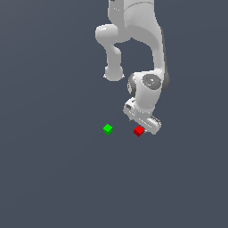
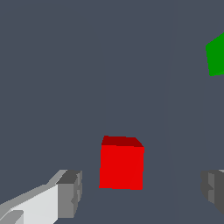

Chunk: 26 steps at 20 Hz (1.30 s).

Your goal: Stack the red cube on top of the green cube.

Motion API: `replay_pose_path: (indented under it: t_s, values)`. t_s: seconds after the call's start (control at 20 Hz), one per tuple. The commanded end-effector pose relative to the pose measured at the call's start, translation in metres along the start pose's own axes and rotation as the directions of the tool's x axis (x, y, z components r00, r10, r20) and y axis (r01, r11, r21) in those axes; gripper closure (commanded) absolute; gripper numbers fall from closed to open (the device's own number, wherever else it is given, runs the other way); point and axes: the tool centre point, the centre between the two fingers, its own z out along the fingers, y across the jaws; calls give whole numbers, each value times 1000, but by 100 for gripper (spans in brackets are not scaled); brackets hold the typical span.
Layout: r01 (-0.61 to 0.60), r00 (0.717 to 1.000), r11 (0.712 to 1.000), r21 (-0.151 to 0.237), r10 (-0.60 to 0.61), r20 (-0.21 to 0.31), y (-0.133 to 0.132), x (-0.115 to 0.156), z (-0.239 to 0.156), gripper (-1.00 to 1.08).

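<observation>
The red cube [image 1: 139,131] rests on the grey floor, directly under the arm's hand. In the wrist view the red cube [image 2: 121,166] lies between the two grey fingers [image 2: 70,194], closer to one than the other, and touches neither. My gripper [image 2: 142,194] is open and still above the cube, with its fingertips not yet down beside it. The green cube [image 1: 107,129] sits on the floor a short way toward the exterior view's left of the red one. It shows only partly at the wrist view's edge [image 2: 215,54].
The white arm [image 1: 142,53] rises above the hand, with its wrist [image 1: 147,89] bent over the red cube. A plain dark grey floor [image 1: 53,178] surrounds both cubes.
</observation>
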Motion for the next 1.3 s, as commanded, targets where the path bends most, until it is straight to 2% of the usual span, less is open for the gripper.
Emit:
replay_pose_path:
  t_s: [0.0,0.55,1.25]
  values:
    - [-24,1000,1000,1,24,0,-5,-3,3,-92]
    - [-45,999,999,1,45,1,-10,-6,10,-92]
    - [-49,999,999,1,49,1,-11,-5,57,-92]
